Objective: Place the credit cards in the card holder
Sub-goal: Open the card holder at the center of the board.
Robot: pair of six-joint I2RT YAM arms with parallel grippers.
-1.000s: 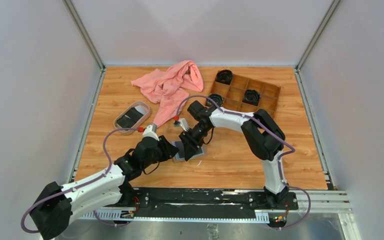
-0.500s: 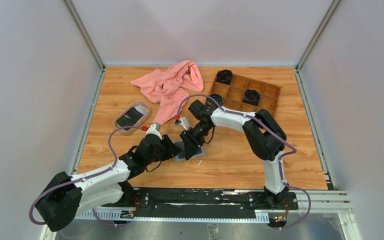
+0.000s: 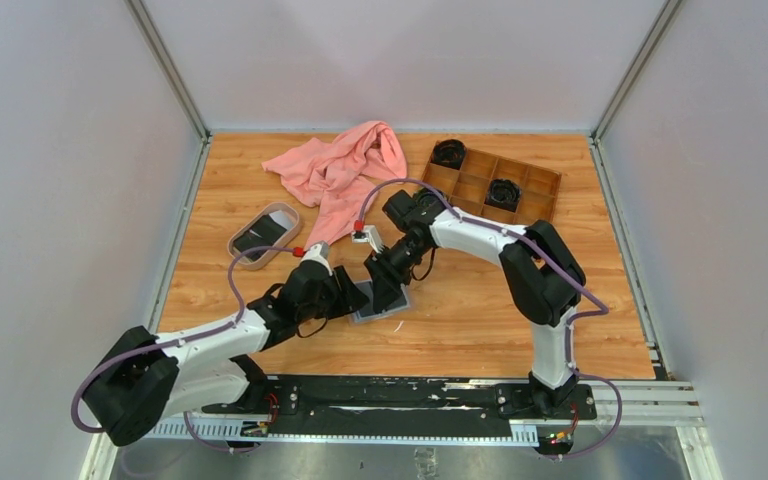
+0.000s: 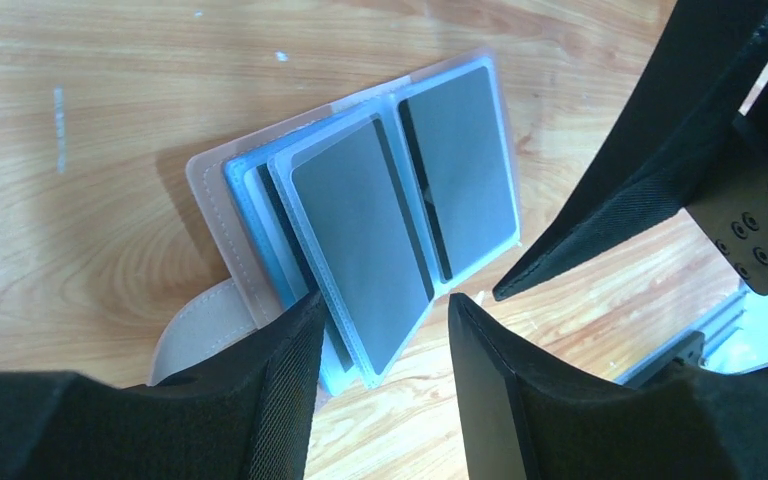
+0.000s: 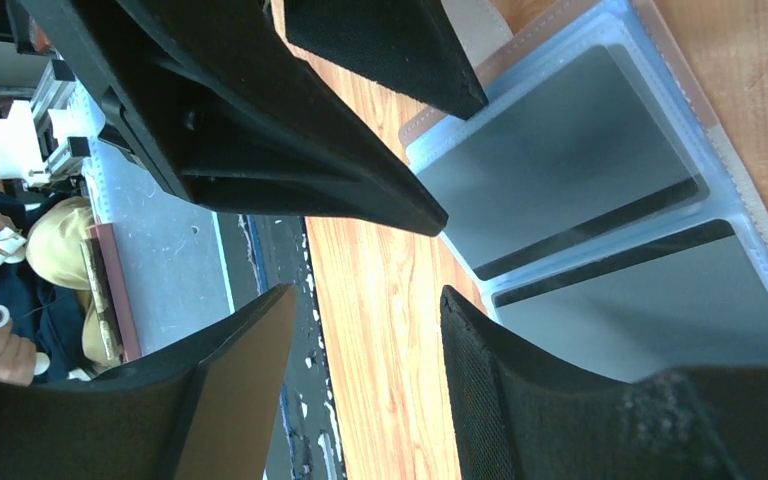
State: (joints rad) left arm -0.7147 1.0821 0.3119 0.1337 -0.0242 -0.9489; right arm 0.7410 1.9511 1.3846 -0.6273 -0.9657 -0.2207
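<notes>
The card holder (image 3: 388, 307) lies open on the table between my two grippers, its tan cover (image 4: 210, 200) under grey-blue sleeves. Two dark credit cards (image 4: 360, 240) (image 4: 465, 170) sit in the sleeves, and both show in the right wrist view (image 5: 560, 180) (image 5: 660, 300). My left gripper (image 4: 385, 310) stands open at the holder's near edge, with a sleeve corner in the gap but not pinched. My right gripper (image 5: 360, 300) is open over bare wood, one finger (image 5: 520, 390) beside the sleeves. More dark credit cards (image 3: 260, 237) lie in the oval tray (image 3: 239, 250).
A pink cloth (image 3: 345, 170) is bunched at the back centre. A brown wooden compartment box (image 3: 535, 195) with black items stands at the back right. The two grippers' fingers are close together over the holder. The table's front edge and black rail (image 3: 400, 395) lie in front of the holder.
My left arm has reached further right toward the holder and its jaws have spread wider. My right gripper has shifted slightly back and right, jaws unchanged.
</notes>
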